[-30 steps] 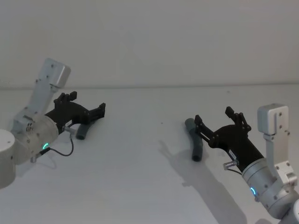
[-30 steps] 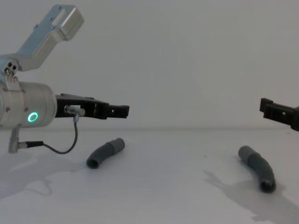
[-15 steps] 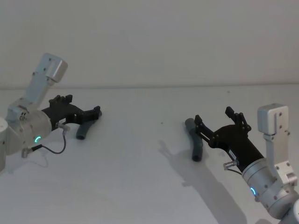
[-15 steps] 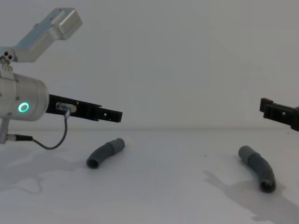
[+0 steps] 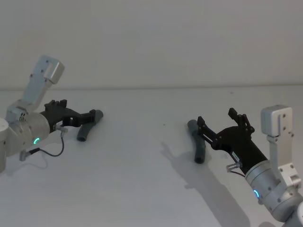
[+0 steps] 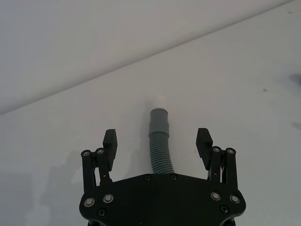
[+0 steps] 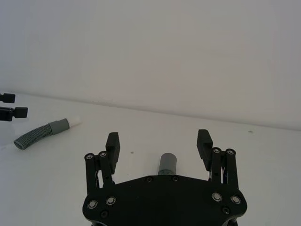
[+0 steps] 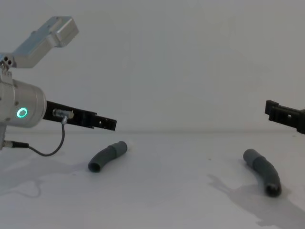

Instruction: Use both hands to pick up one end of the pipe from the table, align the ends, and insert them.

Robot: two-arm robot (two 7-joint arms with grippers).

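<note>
1. White table (image 5: 142, 179) met a pale wall; two hose pieces lay flat on it, well apart.
2. The left hose piece (image 8: 107, 156) ran lengthwise away from the left gripper (image 6: 157, 139), its near end hidden under the palm in the left wrist view.
3. That gripper's jaws were spread wide, one on each side of the piece, not touching it.
4. The right hose piece (image 5: 199, 146) curved away from the robot. The right gripper (image 5: 216, 118) hung over it, jaws likewise released, cut off at the chest view's edge.
</note>
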